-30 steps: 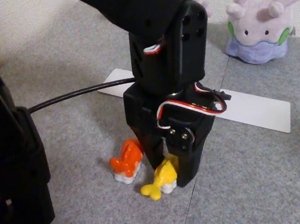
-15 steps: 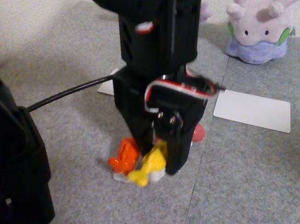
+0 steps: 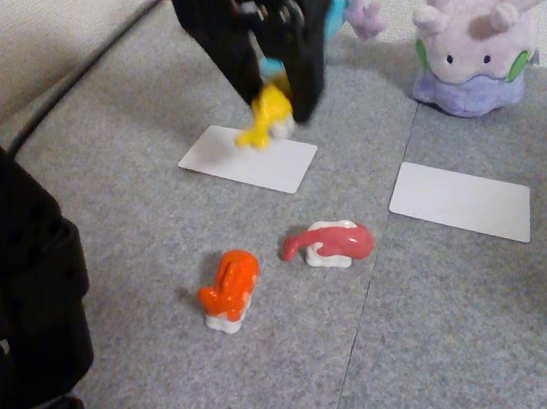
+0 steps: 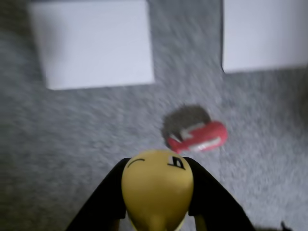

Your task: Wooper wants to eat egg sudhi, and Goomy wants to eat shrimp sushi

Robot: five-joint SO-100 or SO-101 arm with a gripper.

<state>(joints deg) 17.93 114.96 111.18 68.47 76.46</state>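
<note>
Fixed view: pincer (image 3: 279, 104) clamps the egg sushi (image 3: 268, 116) aloft, white card (image 3: 248, 158) just below, likely the blue plush's (image 3: 352, 7) plate. Wrist view: yellow piece (image 4: 157, 186) pinched between jaws, card (image 4: 92, 44) ahead-left, pink-red piece (image 4: 198, 137) just ahead-right.

On my fixed feed the claw (image 3: 272, 99) is black, the egg sushi (image 3: 265, 115) in it bright yellow. The shrimp sushi (image 3: 229, 291) is orange-red on white rice; the third piece (image 3: 334, 243) is pink-red on white. Goomy (image 3: 472, 51), upper right, is pale lilac with green cheeks and a darker purple base. Both cards (image 3: 248, 158) are white, the carpet (image 3: 459, 330) grey.
</note>
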